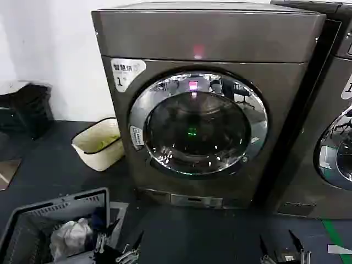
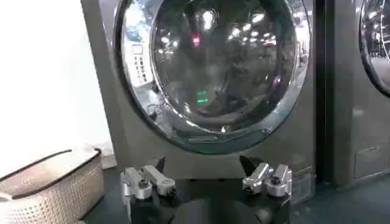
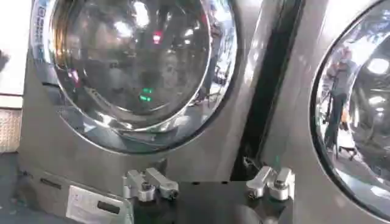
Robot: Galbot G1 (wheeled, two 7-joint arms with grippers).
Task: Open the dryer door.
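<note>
At the near edge of the head view both arms hang low over the dark floor. The left gripper (image 1: 118,248) sits beside a grey slatted plastic laundry basket (image 1: 33,220) holding crumpled white cloth (image 1: 70,237); its black-tipped fingers (image 2: 159,165) are spread apart, grasping nothing. The right gripper (image 1: 283,247) is near the floor on the other side, fingers (image 3: 159,165) likewise released and wide — nothing between them.

Past the basket, a cream oval tub (image 1: 99,144) stands on the floor just beside the left flank of the grey-bronze front-loading dryer (image 1: 203,38), which carries a white "1" sticker (image 1: 125,72) on its upper left corner.

The large round dryer door (image 1: 144,110) — broad shiny chrome ring around dark tinted glass — lies flush in the machine's front, closed, well apart from both grippers. A small green light and a pink one glint in the glass.

To the right stands a second grey machine (image 1: 330,104) with its own chrome-ringed door (image 1: 324,148), also shut.
</note>
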